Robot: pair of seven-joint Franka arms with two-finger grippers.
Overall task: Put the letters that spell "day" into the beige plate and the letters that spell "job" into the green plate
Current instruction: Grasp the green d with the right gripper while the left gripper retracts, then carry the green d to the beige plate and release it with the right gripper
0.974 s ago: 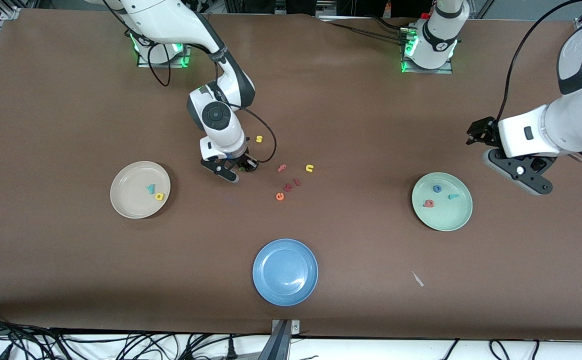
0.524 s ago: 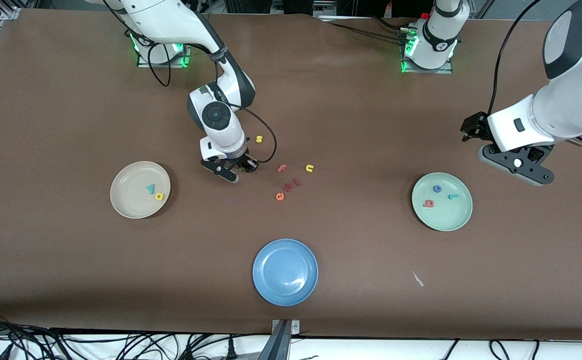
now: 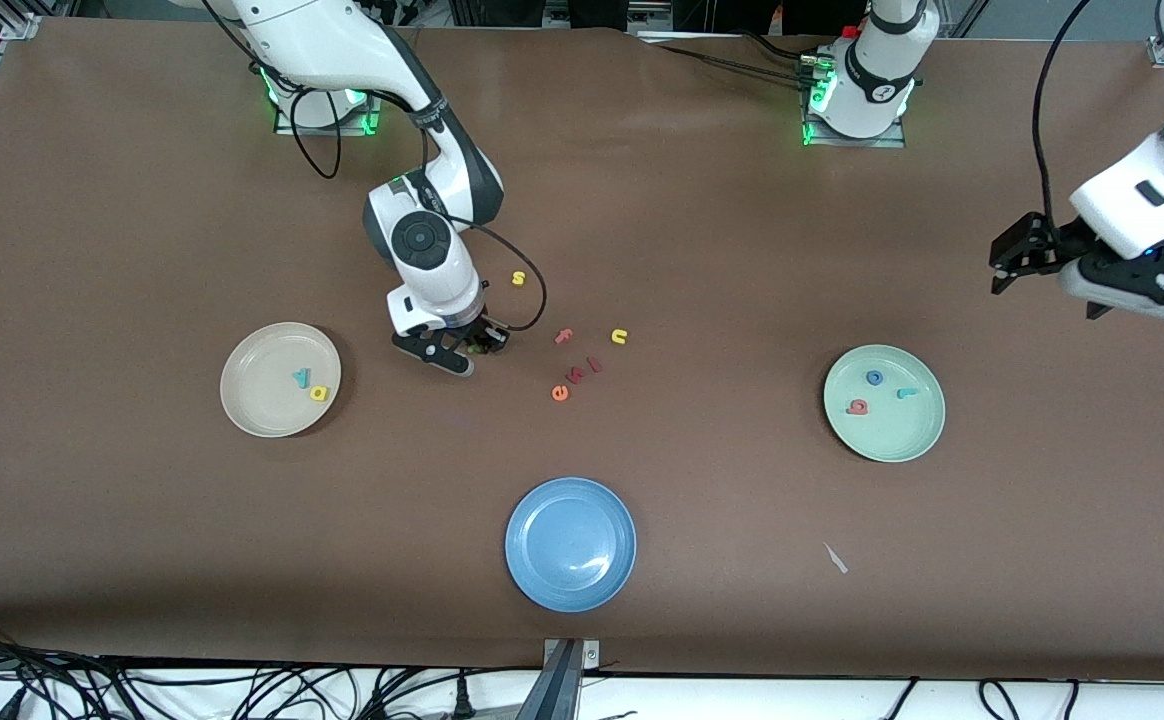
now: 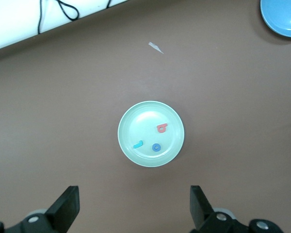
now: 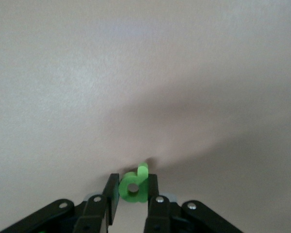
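Front view. The right gripper [image 3: 464, 352] sits low over the brown tabletop [image 3: 702, 240], between the beige plate [image 3: 252, 405] and the loose letters; what it pinches is hidden under the wrist from here. The left gripper [image 3: 1122, 285] hangs over the left arm's end of the tabletop, partly cut off by the frame edge, and is moving.

The beige plate holds a teal y [image 3: 300, 377] and a yellow a [image 3: 318, 393], touching or nearly so. The green plate [image 3: 892, 440] holds a blue o [image 3: 874, 377], a teal j [image 3: 906, 393] and a salmon b [image 3: 857, 407], all apart. A blue plate [image 3: 570, 575] lies nearest the camera.

Loose on the tabletop: yellow s [image 3: 518, 278], pink f [image 3: 563, 336], yellow n [image 3: 619, 336], orange e [image 3: 560, 393], and two small reddish letters [image 3: 584, 370] too small to read. A pale scrap [image 3: 835, 558] lies near the green plate. Cables trail along the near edge.

Left wrist view. Black fingers [image 4: 65, 208] stand spread wide, nothing between them, with the green plate [image 4: 131, 119] and its three letters below.

Right wrist view. Fingers [image 5: 153, 191] are clenched on the green d [image 5: 134, 186], just above the tabletop.
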